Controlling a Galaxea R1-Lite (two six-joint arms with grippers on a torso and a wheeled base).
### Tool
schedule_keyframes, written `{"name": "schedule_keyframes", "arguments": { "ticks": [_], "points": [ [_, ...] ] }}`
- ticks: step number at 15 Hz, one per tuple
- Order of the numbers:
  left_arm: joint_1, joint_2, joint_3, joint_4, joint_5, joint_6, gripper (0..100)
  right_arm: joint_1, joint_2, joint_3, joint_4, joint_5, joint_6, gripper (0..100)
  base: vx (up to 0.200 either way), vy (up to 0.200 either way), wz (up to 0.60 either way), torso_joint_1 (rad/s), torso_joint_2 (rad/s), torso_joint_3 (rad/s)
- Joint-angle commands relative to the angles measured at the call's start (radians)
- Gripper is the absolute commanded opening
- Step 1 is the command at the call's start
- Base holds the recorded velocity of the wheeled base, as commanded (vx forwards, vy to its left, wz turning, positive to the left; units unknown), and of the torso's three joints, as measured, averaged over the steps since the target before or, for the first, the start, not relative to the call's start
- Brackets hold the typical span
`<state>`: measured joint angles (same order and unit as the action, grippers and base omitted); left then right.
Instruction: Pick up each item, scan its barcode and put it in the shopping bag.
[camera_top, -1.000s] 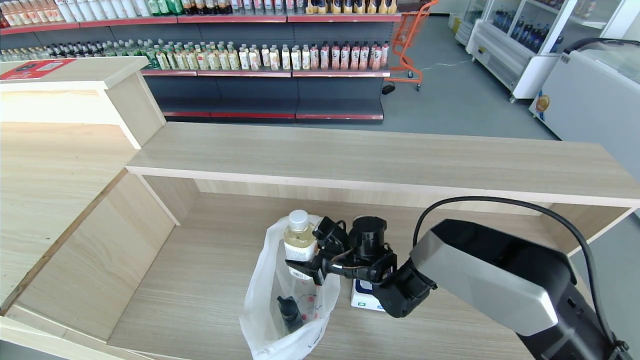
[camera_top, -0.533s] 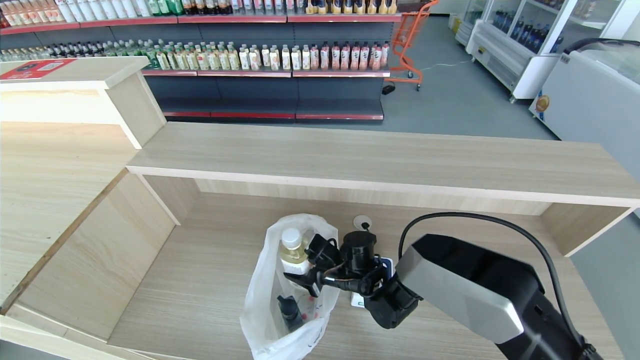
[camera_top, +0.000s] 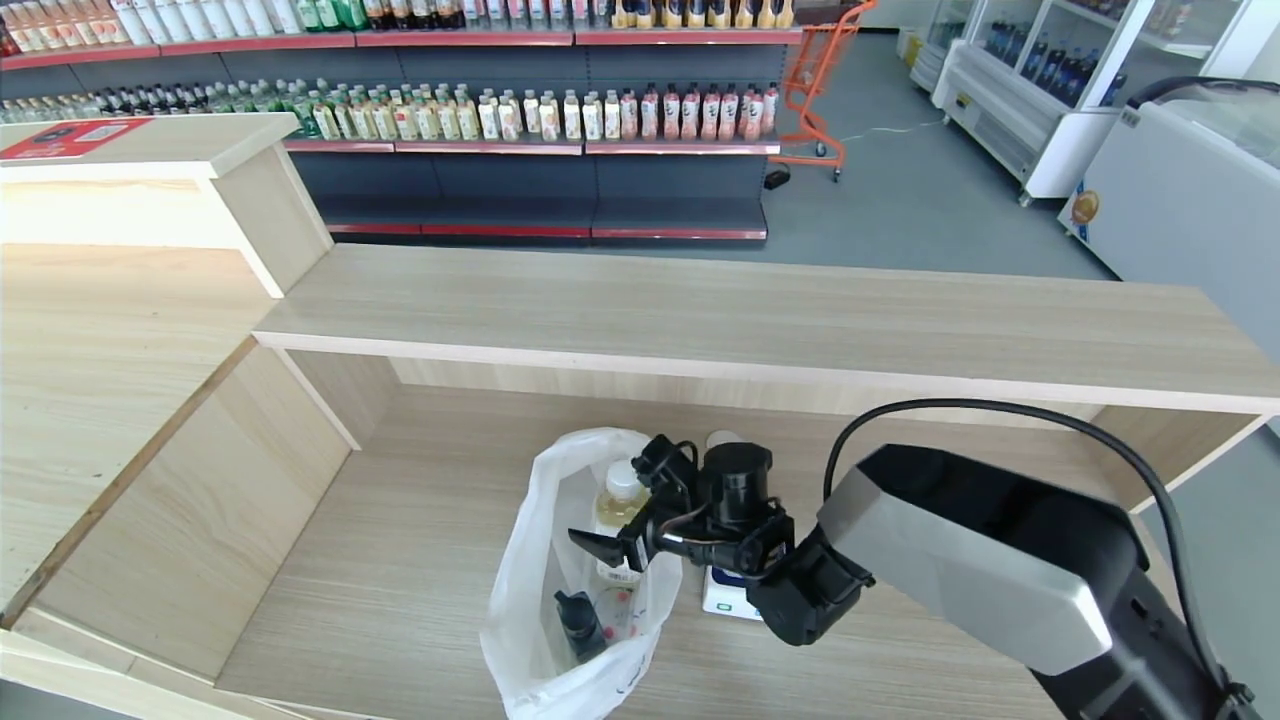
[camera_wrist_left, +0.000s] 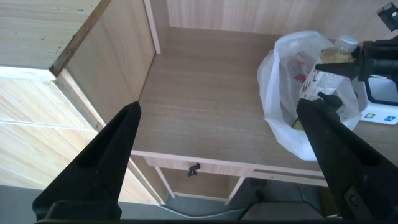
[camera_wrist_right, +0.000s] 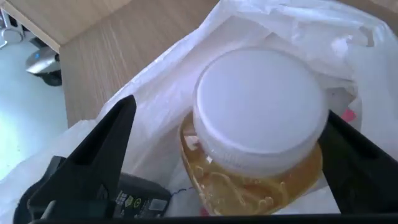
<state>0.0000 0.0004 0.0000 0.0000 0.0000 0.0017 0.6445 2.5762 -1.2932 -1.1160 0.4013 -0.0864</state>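
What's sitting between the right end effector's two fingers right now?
The bottle, white cap up, standing inside the shopping bag. The fingers of the right end effector are spread on either side of it, seen plainly in the right wrist view.

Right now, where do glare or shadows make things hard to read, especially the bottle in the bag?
Head view: even light, a soft shadow under the counter ledge; the bottle in the shopping bag reads clearly. Right wrist view: its white cap glares, almost featureless. Left wrist view: the side counter top is washed out bright.
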Motion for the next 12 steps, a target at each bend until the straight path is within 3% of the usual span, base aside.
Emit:
{"name": "schedule_keyframes", "arguments": {
  "ticks": [1,4,6,8,10,12],
  "points": [
    [0.000,0.000,0.000,0.000,0.000,0.000,100,-0.054,-0.229,0.178,0.008,-0.001,0.172,100,0.000,0.000,0.00,0.000,0.00,0.000],
    [0.000,0.000,0.000,0.000,0.000,0.000,100,-0.129,-0.498,0.520,0.011,0.001,0.223,100,0.000,0.000,0.00,0.000,0.00,0.000],
    [0.000,0.000,0.000,0.000,0.000,0.000,100,-0.154,-0.654,0.643,0.011,-0.001,0.267,100,0.000,0.000,0.00,0.000,0.00,0.000],
    [0.000,0.000,0.000,0.000,0.000,0.000,100,-0.220,-0.984,0.821,0.157,-0.001,0.300,100,0.000,0.000,0.00,0.000,0.00,0.000],
    [0.000,0.000,0.000,0.000,0.000,0.000,100,-0.336,-1.280,0.891,0.427,-0.013,0.241,100,0.000,0.000,0.00,0.000,0.00,0.000],
    [0.000,0.000,0.000,0.000,0.000,0.000,100,-0.402,-1.502,0.971,0.581,-0.150,0.198,100,0.000,0.000,0.00,0.000,0.00,0.000]
  ]
}}
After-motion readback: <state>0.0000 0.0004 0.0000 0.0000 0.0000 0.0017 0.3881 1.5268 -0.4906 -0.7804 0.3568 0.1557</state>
